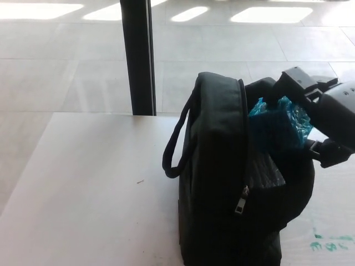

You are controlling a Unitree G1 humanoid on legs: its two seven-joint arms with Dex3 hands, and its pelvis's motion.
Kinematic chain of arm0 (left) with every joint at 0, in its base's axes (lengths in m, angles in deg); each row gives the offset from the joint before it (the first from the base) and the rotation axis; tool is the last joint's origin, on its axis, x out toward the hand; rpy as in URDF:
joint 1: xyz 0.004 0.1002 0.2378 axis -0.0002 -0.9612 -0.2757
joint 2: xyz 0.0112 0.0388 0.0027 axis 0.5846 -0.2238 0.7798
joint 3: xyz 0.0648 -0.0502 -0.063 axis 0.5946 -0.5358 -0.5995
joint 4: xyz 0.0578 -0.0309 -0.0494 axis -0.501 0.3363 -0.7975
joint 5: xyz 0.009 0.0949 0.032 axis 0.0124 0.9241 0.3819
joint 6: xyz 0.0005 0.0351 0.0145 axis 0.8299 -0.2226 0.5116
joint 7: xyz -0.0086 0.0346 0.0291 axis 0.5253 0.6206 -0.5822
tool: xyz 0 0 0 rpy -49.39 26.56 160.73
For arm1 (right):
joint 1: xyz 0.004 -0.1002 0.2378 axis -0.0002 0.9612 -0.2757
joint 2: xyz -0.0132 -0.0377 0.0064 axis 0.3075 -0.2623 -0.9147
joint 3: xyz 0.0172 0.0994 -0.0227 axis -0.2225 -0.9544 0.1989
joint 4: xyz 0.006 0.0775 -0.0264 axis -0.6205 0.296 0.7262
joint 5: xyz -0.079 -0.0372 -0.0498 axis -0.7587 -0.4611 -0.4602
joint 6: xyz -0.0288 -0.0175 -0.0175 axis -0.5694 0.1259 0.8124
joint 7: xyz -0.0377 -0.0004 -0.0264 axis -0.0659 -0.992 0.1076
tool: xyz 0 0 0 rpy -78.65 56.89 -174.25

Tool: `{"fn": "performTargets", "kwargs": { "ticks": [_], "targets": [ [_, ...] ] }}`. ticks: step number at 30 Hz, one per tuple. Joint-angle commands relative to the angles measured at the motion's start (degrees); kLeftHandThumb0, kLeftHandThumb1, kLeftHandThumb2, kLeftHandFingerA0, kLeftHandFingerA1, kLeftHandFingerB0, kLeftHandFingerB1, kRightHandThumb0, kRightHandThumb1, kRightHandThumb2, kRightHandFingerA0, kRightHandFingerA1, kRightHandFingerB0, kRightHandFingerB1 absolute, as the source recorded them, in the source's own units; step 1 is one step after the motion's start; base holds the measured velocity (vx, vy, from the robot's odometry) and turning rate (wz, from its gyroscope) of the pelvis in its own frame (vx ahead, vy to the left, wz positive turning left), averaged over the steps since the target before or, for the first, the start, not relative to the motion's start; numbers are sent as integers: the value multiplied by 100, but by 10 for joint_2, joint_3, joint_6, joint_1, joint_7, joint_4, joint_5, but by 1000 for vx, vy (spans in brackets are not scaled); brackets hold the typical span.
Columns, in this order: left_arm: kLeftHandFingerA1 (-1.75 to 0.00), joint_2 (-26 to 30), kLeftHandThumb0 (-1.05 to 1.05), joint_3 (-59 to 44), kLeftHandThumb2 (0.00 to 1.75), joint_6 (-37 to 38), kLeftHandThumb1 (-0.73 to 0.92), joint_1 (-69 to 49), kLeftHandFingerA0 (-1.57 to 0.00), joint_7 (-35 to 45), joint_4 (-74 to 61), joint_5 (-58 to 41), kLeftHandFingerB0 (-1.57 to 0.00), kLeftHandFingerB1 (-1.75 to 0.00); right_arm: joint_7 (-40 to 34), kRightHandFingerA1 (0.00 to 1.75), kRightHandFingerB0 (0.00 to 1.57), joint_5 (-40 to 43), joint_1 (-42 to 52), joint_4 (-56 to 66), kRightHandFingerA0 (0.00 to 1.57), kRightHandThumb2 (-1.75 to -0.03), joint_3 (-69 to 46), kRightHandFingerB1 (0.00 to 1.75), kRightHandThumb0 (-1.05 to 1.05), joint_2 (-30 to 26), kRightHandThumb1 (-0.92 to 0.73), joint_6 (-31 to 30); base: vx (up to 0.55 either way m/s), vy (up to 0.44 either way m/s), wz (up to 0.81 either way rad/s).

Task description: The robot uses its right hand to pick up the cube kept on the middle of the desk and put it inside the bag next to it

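Right hand [327, 119] — glossy blue-wrapped cube [277, 124] at bag [222, 183] mouth

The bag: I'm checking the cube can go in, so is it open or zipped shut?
Open. The bag gapes along its top, and the right hand holds the cube in that opening.

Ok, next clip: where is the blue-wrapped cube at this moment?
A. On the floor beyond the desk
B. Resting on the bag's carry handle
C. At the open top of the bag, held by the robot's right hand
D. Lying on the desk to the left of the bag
C: the cube sits at the mouth of the black bag, with the right hand closed on it from the right.
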Motion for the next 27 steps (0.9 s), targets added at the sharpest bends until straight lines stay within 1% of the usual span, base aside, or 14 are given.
{"fn": "performTargets", "kwargs": {
  "ticks": [1, 2, 3, 4, 5, 8, 13, 14, 15, 17, 18, 19, 21, 27],
  "targets": [
    [-151, 12, -105, -1, 88, 9, 60, 0, -29, -7, 2, -5, -24, -143, 34, 175, 77, -42, -32, 3, 91, -71, 19, 138, -29, -19, -66, 18, 0, 0, 0],
    [-151, 13, -105, -1, 88, 9, 60, 0, -29, -7, 2, -5, -24, -143, 34, 175, 77, -43, -34, 2, 91, -71, 20, 138, -29, -19, -66, 19, 0, 0, 0],
    [-148, 13, -105, -1, 88, 10, 62, -2, -28, -6, 1, -5, -23, -142, 32, 134, 86, -49, -36, 1, 120, -97, 23, 106, -37, -19, -52, 20, 0, 0, 0],
    [-148, 13, -105, 0, 88, 10, 62, -3, -28, -4, -2, -5, -23, -142, 28, 134, 86, -57, -41, 0, 120, -97, 26, 106, -37, -20, -52, 22, 0, 0, 0],
    [-147, 13, -105, 0, 89, 11, 62, -4, -28, -1, -3, -5, -23, -141, 19, 174, 76, -69, -58, -8, 92, -73, 35, 132, -27, -19, -61, 41, 0, 0, 0],
    [-146, 12, -105, 2, 90, 10, 61, 0, -29, -7, 0, -3, -23, -140, 8, 175, 78, -82, -73, -19, 94, -69, 45, 138, -28, -12, -58, 50, 0, 0, 0],
    [-153, 12, -105, 5, 90, 12, 59, -2, -32, -8, 0, 0, -25, -145, 4, 173, 74, -105, -91, -14, 92, -70, 56, 68, -28, -1, -59, 49, 0, 0, 0],
    [-158, 13, -105, 5, 93, 10, 58, -3, -36, -5, -1, -2, -26, -148, 8, 160, 59, -103, -92, -12, 92, -65, 55, 53, -35, 2, -66, 43, 0, 0, 0],
    [-159, 13, -105, 5, 92, 12, 58, -3, -38, -4, 0, -1, -27, -149, 38, 106, 25, -119, -93, 10, 73, -61, 57, 36, -52, -5, -69, 17, 0, 0, 0],
    [-159, 14, -105, 6, 92, 12, 58, -3, -38, -4, 0, -1, -27, -149, 53, 106, 25, -128, -92, 22, 73, -61, 57, 36, -52, -7, -69, 4, 0, 0, 0],
    [-157, 14, -105, 7, 91, 14, 58, -3, -35, -1, 0, 0, -26, -147, 68, 72, 14, -135, -87, 33, 58, -59, 56, 31, -57, -11, -64, -11, 0, 0, 0],
    [-146, 14, -105, 6, 89, 14, 61, -2, -30, -4, 5, -1, -23, -139, 75, 12, 0, -186, -84, 51, 0, -88, 61, 6, -89, -29, -51, -29, 0, 0, 0],
    [-145, 14, -105, 7, 90, 11, 62, -1, -31, -8, 8, 0, -24, -137, 92, 0, 0, -199, -83, 59, 0, -74, 63, 10, -87, -35, -40, -41, 0, 0, 0],
    [-150, 14, -105, 6, 88, 11, 60, -6, -31, -5, 5, -3, -26, -144, 120, 15, 0, -196, -73, 74, 0, -89, 47, 12, -89, -49, -48, -70, 0, 0, 0]
  ]
}}
